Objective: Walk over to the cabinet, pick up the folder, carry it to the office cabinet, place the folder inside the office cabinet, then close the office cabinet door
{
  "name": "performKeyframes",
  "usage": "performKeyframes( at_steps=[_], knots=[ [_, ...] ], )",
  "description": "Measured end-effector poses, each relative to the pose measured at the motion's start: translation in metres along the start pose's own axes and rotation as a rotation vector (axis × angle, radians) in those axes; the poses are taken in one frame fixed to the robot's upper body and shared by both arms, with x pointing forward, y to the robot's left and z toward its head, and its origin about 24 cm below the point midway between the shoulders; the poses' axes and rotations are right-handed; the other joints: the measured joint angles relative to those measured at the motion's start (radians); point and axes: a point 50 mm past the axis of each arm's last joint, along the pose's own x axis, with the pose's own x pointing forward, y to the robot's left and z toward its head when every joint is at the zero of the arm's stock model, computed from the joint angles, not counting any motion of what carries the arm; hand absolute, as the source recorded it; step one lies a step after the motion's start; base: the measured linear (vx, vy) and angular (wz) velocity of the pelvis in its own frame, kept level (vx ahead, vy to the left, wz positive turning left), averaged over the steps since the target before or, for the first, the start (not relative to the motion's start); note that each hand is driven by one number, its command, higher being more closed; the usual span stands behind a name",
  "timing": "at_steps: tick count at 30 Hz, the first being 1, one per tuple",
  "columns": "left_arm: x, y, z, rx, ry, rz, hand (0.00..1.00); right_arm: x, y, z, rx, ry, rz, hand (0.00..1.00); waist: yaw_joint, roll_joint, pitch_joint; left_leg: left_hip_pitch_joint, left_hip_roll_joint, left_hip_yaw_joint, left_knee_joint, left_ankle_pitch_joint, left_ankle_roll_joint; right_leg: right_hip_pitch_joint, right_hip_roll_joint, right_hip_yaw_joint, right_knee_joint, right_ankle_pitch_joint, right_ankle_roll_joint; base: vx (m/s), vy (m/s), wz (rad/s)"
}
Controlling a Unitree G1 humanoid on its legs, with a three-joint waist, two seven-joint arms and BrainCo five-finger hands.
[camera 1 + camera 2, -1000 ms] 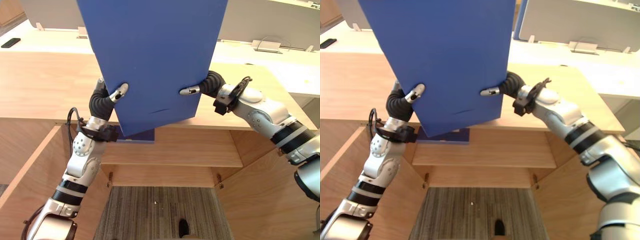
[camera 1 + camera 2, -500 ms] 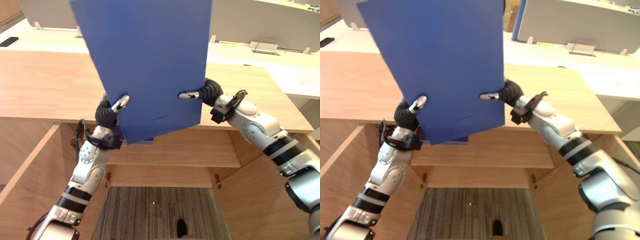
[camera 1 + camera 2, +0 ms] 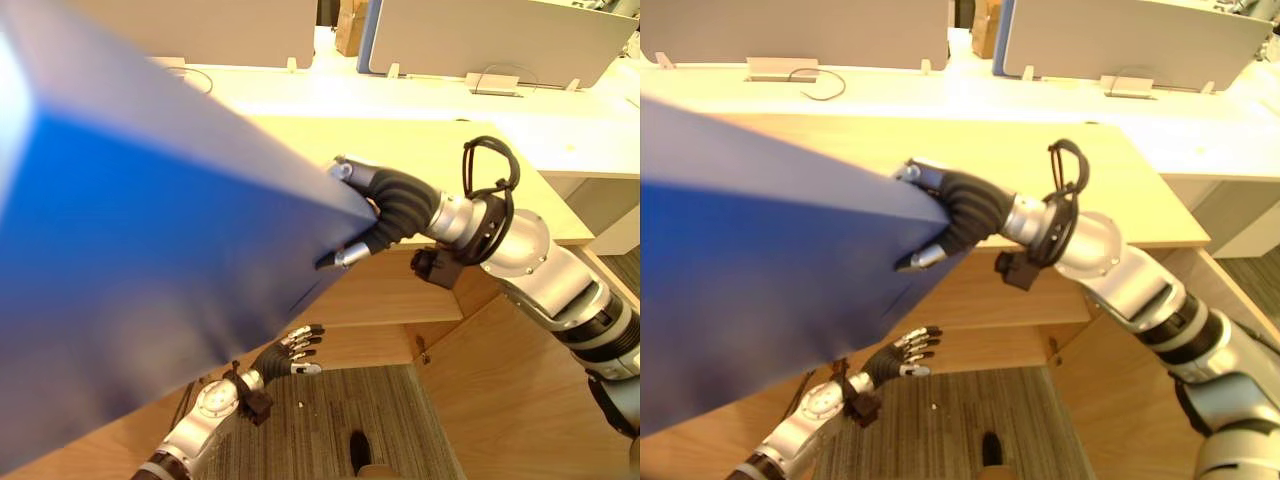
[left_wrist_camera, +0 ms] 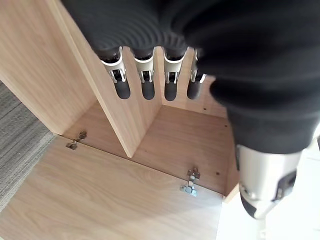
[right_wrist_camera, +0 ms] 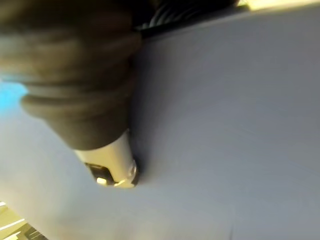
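The step in hand is the placing of the folder (image 3: 150,250) into the office cabinet (image 3: 400,295); judge the task as roughly midway, with both the placement and the door closure not yet done.

1. Note the folder's position. It is held up, tilted, close to the head camera, above and in front of the cabinet's top panel (image 3: 450,150). It is not inside any compartment.
2. Check the right hand (image 3: 385,205). Its fingers and thumb clamp one corner of the folder from both faces; the right wrist view shows a fingertip (image 5: 112,172) pressed on the blue surface.
3. Check the left hand (image 3: 290,352). It hangs low beneath the folder, apart from it, above the carpet (image 3: 370,410), fingers (image 4: 145,85) straight and holding nothing.
4. For the next move, lower the folder to the open front and level it with a compartment. Keep its edge clear of the horizontal shelf (image 4: 115,115).
5. Consider bringing the left hand to the free edge first; a one-corner grasp probably lets the folder swing.
6. Leave the door (image 3: 510,400) open until the folder is released inside.
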Motion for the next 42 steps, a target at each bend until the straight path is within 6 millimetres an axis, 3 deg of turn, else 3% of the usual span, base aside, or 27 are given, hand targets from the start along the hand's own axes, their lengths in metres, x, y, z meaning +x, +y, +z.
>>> performKeyframes(
  at_steps=[8, 13, 19, 23, 28, 32, 37, 38, 42],
  knots=[
    [-0.002, 0.008, -0.027, 0.0, 0.115, 0.083, 0.0, -0.011, 0.013, -0.021, 0.022, 0.1, 0.031, 1.0, 0.005, 0.003, -0.006, 0.0, 0.001, 0.002, 0.0, 0.0, 0.0, -0.002, 0.001, 0.001, -0.002, 0.0, -0.001, -0.03, -0.011, -0.01],
    [-0.005, 0.013, -0.042, 0.001, 0.182, 0.144, 0.0, -0.015, 0.034, -0.031, 0.032, 0.144, 0.072, 1.0, 0.008, 0.002, -0.02, -0.001, 0.003, 0.004, 0.0, 0.0, -0.001, -0.002, 0.003, 0.003, -0.007, 0.001, -0.002, 0.0, 0.0, 0.0],
    [-0.021, 0.022, -0.077, 0.005, 0.357, 0.27, 0.0, -0.04, 0.119, -0.065, 0.107, 0.324, 0.203, 1.0, 0.031, 0.0, -0.024, 0.0, 0.003, 0.008, 0.001, -0.002, -0.002, -0.004, 0.004, 0.012, -0.008, 0.002, -0.003, -0.02, -0.008, -0.01],
    [-0.043, 0.026, -0.103, 0.004, 0.494, 0.357, 0.0, -0.054, 0.146, -0.084, 0.078, 0.438, 0.241, 1.0, 0.034, 0.001, -0.023, 0.015, 0.003, 0.025, 0.003, -0.008, -0.004, -0.002, 0.007, 0.029, -0.007, 0.003, -0.004, -0.04, -0.014, -0.13],
    [-0.083, 0.03, -0.136, 0.018, 0.709, 0.479, 0.0, -0.084, 0.183, -0.103, 0.062, 0.591, 0.358, 1.0, 0.037, 0.004, -0.02, 0.016, 0.003, 0.029, 0.005, -0.015, -0.011, -0.002, 0.008, 0.033, -0.011, 0.003, -0.004, -0.02, -0.009, -0.03],
    [-0.102, 0.03, -0.149, 0.024, 0.805, 0.519, 0.0, -0.104, 0.204, -0.116, 0.083, 0.685, 0.424, 1.0, 0.044, 0.009, -0.01, 0.016, 0.007, 0.027, 0.022, -0.02, -0.009, 0.005, 0.007, 0.032, -0.014, 0.003, -0.003, 0.0, 0.0, 0.0],
    [-0.105, 0.03, -0.151, 0.027, 0.827, 0.532, 0.0, -0.128, 0.23, -0.134, 0.201, 0.827, 0.434, 1.0, 0.047, 0.03, 0.017, 0.015, 0.007, 0.001, 0.026, -0.021, -0.009, 0.017, 0.002, 0.009, -0.019, 0.003, -0.003, -0.03, -0.013, 0.11],
    [-0.102, 0.029, -0.151, 0.029, 0.823, 0.526, 0.0, -0.139, 0.234, -0.145, 0.227, 0.925, 0.415, 1.0, 0.049, 0.037, 0.023, 0.015, 0.005, -0.013, 0.026, -0.022, -0.009, 0.026, -0.002, -0.005, -0.023, 0.003, -0.003, -0.05, -0.01, 0.21],
    [-0.093, 0.025, -0.149, 0.026, 0.802, 0.509, 0.0, -0.179, 0.229, -0.172, 0.33, 1.221, 0.234, 1.0, 0.059, 0.052, 0.038, 0.013, 0.003, -0.053, 0.026, -0.026, -0.015, 0.048, -0.008, -0.033, -0.034, 0.002, -0.002, -0.03, -0.008, 0.22]
  ],
)
